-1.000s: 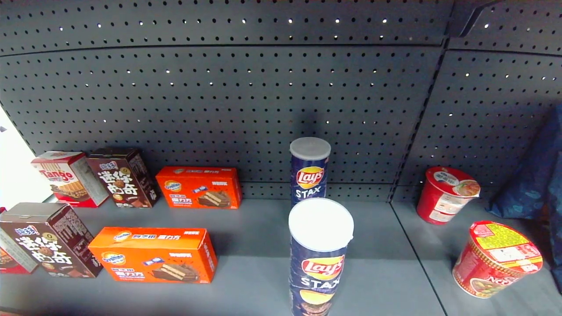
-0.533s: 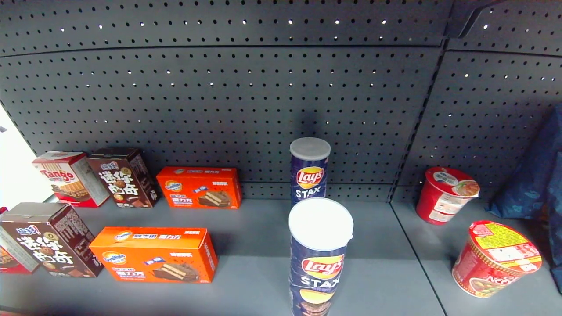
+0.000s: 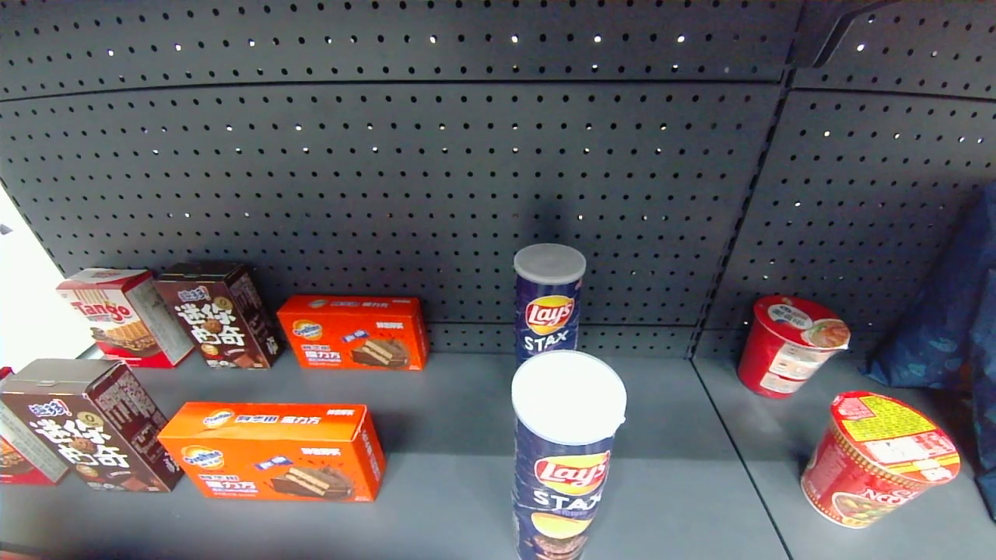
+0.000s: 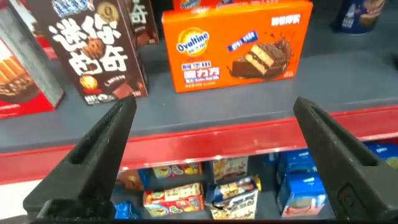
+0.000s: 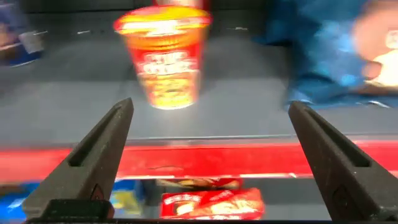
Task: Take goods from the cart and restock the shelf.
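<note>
Two grippers are level with the front edge of the shelf. The left gripper has its jaws spread wide with nothing between them, and it faces the front orange box and the front brown box near the shelf's left end. The right gripper is likewise spread wide and holds nothing, and it faces the front noodle cup near the shelf's right end.

Stock on the shelf stands in two rows.
- Back edge, from the left end: red wafer box, touching the rear brown box; rear orange box; rear chip can, upright; rear noodle cup.
- Front edge, from the left end: another red wafer box; front brown box; front orange box just beside it; front chip can, upright and directly ahead of the rear can; front noodle cup.

Both noodle cups stand to the right of the shelf's seam, well apart from the cans. A blue bag lies at the far right end, behind the front cup. A perforated back panel rises from the back edge. Under the shelf's red front lip, small boxes stand on a lower tier.
</note>
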Available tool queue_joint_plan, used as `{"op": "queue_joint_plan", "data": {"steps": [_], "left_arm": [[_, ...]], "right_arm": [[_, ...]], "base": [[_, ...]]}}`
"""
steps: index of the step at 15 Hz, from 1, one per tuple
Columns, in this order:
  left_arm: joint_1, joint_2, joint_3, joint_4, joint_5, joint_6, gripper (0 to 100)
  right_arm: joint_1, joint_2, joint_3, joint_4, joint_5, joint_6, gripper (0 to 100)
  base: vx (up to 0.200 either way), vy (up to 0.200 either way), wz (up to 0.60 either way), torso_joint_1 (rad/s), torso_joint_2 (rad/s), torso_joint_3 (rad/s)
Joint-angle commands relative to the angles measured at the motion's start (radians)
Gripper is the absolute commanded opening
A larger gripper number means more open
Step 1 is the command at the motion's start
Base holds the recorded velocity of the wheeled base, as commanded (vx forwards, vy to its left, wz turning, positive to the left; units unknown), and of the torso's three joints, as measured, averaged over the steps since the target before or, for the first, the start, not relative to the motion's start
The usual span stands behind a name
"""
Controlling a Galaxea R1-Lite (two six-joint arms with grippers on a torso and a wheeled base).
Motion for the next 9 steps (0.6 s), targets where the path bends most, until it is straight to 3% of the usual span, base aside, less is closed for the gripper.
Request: {"op": "queue_joint_plan", "data": {"steps": [1, 4, 5, 6, 7, 8, 9], "left_arm": [[0.000, 0.001, 0.006, 0.001, -0.001, -0.003, 100], [0.001, 0.001, 0.006, 0.011, 0.005, -0.007, 100], [0.001, 0.001, 0.006, 0.011, 0.065, -0.004, 100], [0.003, 0.001, 0.006, 0.011, 0.134, -0.029, 100], [0.001, 0.001, 0.006, 0.011, 0.134, -0.043, 100], [0.000, -0.001, 0.006, 0.010, 0.109, -0.044, 100], [0.000, 0.001, 0.006, 0.011, 0.025, -0.035, 100]], "right_arm": [[0.000, -0.002, 0.003, 0.000, 0.031, -0.024, 100], [0.000, -0.002, 0.003, -0.004, 0.003, -0.017, 100], [0.000, -0.002, 0.010, -0.009, -0.158, 0.009, 100], [0.000, -0.002, 0.010, -0.010, -0.199, 0.040, 100], [0.000, -0.002, 0.010, -0.010, -0.173, 0.037, 100], [0.000, -0.002, 0.020, 0.000, -0.053, 0.023, 100], [0.000, -0.002, 0.026, 0.004, 0.059, -0.033, 100]], "base": [[0.000, 0.000, 0.00, 0.000, 0.00, 0.000], [0.000, 0.000, 0.00, 0.000, 0.00, 0.000], [0.000, 0.000, 0.00, 0.000, 0.00, 0.000], [0.000, 0.000, 0.00, 0.000, 0.00, 0.000], [0.000, 0.000, 0.00, 0.000, 0.00, 0.000], [0.000, 0.000, 0.00, 0.000, 0.00, 0.000], [0.000, 0.000, 0.00, 0.000, 0.00, 0.000]]}}
